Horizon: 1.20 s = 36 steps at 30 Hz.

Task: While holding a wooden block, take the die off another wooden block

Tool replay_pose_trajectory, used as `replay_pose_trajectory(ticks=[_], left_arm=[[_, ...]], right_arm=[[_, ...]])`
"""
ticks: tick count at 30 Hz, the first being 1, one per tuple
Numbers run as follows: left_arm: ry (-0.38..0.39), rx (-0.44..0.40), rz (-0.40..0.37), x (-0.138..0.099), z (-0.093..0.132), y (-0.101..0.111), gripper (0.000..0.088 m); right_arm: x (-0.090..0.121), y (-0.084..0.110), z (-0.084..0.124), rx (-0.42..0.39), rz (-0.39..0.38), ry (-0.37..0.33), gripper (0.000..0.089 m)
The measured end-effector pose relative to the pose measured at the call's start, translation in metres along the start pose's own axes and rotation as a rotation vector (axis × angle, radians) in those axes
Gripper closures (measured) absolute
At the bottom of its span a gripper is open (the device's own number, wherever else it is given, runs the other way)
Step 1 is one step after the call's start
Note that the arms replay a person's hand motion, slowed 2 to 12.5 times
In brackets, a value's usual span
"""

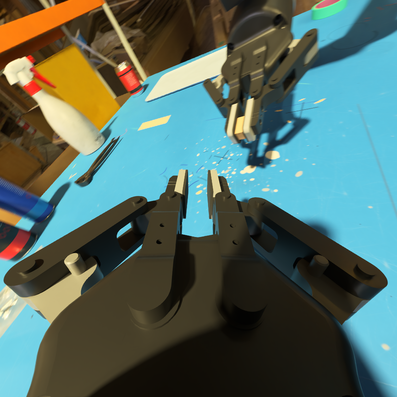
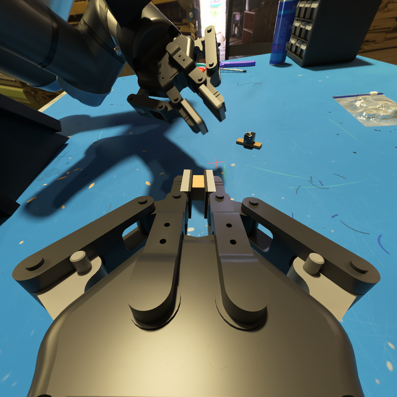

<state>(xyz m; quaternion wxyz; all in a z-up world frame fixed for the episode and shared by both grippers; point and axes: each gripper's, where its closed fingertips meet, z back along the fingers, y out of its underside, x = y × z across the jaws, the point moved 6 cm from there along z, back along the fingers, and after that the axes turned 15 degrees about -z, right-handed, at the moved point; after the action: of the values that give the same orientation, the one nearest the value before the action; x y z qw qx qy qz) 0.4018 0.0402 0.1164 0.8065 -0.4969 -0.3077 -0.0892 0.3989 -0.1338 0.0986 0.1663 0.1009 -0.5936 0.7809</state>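
Note:
My right gripper (image 2: 197,180) is shut on a small wooden block (image 2: 197,184) and holds it above the blue table. It also shows in the left wrist view (image 1: 240,133) with the block (image 1: 239,126) between its pads. A dark die (image 2: 249,137) sits on a flat wooden block (image 2: 255,145) lying on the table ahead and right of my right gripper. My left gripper (image 1: 197,179) is open and empty, with a narrow gap between its pads. In the right wrist view it (image 2: 211,120) hovers above the table, left of the die.
A white spray bottle (image 1: 64,120), a red can (image 1: 128,77), a white board (image 1: 189,75), a metal tool (image 1: 97,161) and green tape (image 1: 328,8) stand around. A blue can (image 2: 281,32), a dark drawer cabinet (image 2: 322,30) and a plastic bag (image 2: 371,108) lie farther off.

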Motion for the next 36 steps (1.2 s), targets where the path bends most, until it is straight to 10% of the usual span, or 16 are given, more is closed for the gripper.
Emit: replay_pose_trajectory(ticks=[11,36], left_arm=[[-0.145,0.259,0.18,0.025,0.025,0.052,0.0563],[0.118,0.475,0.232,0.016,0.006,0.095,0.0555]], right_arm=[[-0.021,0.007,0.0,-0.065,0.037,0.062,0.0801],[-0.022,0.005,-0.006,-0.033,0.03,0.046,0.0801]])
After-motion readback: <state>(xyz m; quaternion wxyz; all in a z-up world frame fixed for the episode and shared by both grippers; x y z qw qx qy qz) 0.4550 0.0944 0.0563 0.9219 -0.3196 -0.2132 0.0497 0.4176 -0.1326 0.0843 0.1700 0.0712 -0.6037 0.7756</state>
